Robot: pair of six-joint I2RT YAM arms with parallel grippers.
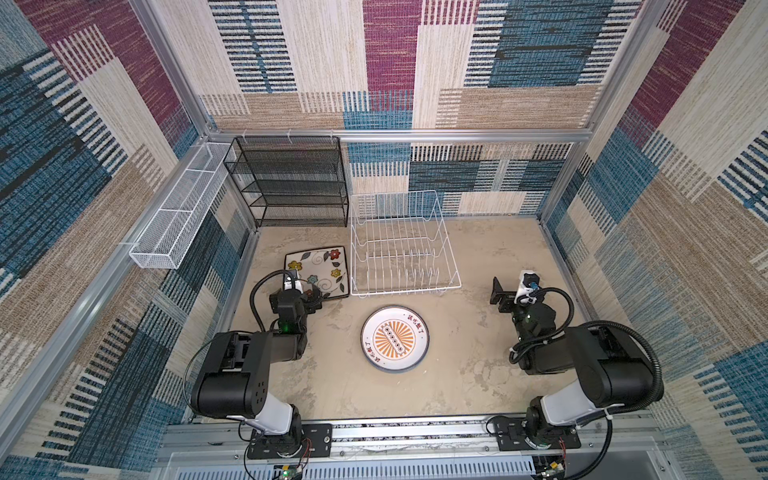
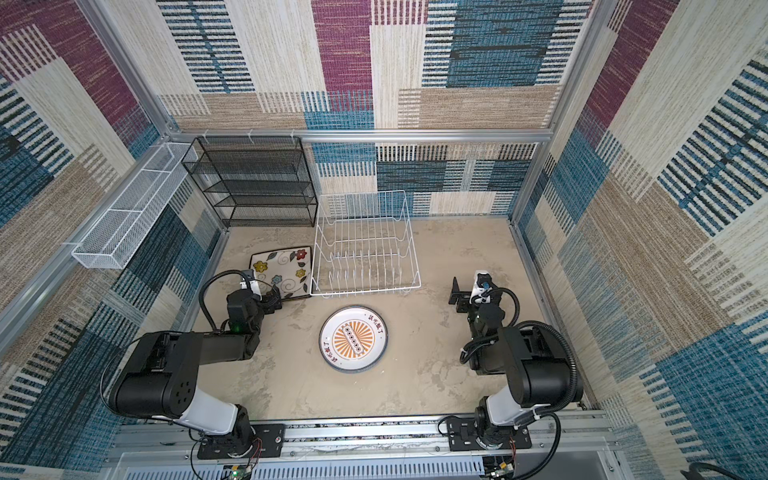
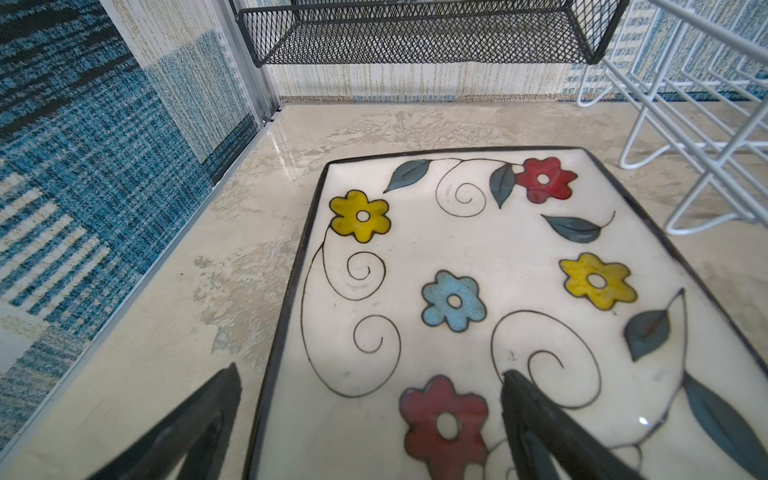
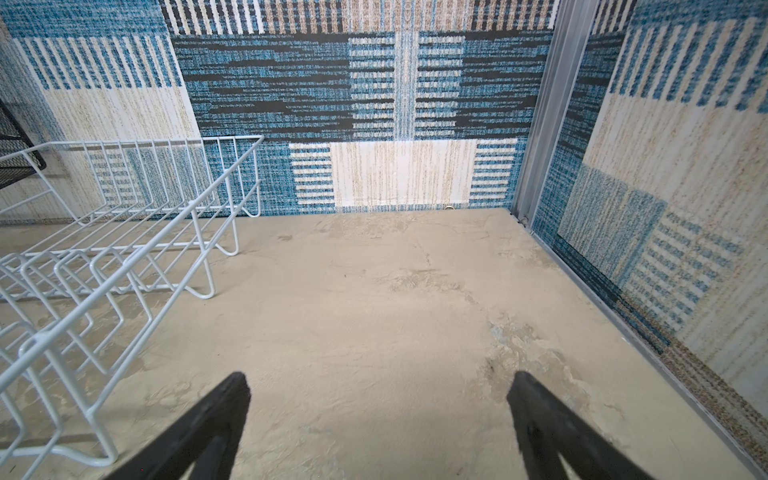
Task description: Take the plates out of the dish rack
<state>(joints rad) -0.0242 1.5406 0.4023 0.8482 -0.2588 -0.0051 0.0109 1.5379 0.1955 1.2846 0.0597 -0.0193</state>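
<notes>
The white wire dish rack [image 1: 405,293] [image 2: 365,291] [image 3: 706,137] [image 4: 124,143] stands at the back middle of the table, with no plates between its tines. A square flowered plate [image 1: 320,266] [image 2: 286,266] [image 3: 478,257] lies face up on the table just left of the rack. A round white plate [image 1: 395,338] [image 2: 353,341] with an orange sunburst centre lies flat in front of the rack. My left gripper [image 1: 311,297] [image 2: 274,299] [image 3: 372,370] is open, low over the square plate's near left edge, holding nothing. My right gripper [image 1: 503,297] [image 2: 459,297] [image 4: 380,376] is open over bare table right of the rack.
A black mesh shelf unit [image 1: 291,183] [image 3: 415,37] hangs against the back wall, left of the rack. A long white mesh basket [image 1: 174,216] hangs on the left wall. Patterned walls close in the table on three sides. Both arm bases sit on the front rail.
</notes>
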